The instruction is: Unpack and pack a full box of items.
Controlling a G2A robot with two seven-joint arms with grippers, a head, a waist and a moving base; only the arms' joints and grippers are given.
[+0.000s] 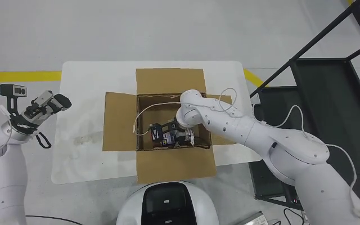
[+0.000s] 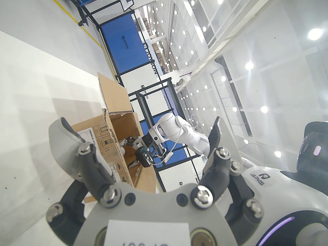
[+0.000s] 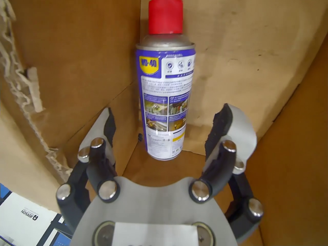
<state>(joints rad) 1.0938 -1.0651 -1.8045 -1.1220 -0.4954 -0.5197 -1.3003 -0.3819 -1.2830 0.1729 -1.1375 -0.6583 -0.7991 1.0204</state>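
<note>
**Right arm, inside the box.** The right end effector (image 3: 167, 115) is lowered into the open brown cardboard box (image 3: 243, 52) with its two dark-padded fingers (image 3: 220, 124) spread wide and nothing held between them. Just ahead of the fingertips lies the blue and white cylindrical spray can (image 3: 165, 83) with a red plastic cap (image 3: 165, 16). The can is on its side on the box floor, along an inner wall. Bare cardboard shows between the can and each pad, so the fingers do not touch it. One wall beside the end effector has a ragged torn cardboard edge (image 3: 15, 78).

**Top view.** The box (image 1: 169, 81) sits on the white rectangular table (image 1: 90, 84) with all four flaps folded outward. The white right arm (image 1: 247, 129) comes in from the robot's right, and its end effector (image 1: 169, 135) lies low in the box, toward the wall nearest the robot.

**Left arm.** The left end effector (image 1: 53, 104) is held at the table's left edge, well apart from the box. In its own wrist view this end effector (image 2: 139, 122) has its fingers (image 2: 64, 129) wide apart and empty, and they frame the box (image 2: 115, 98) farther off.

**Surroundings.** A black metal rack (image 1: 315, 95) stands beyond the table's right side. A yellow floor line (image 1: 28, 75) runs behind the table.
</note>
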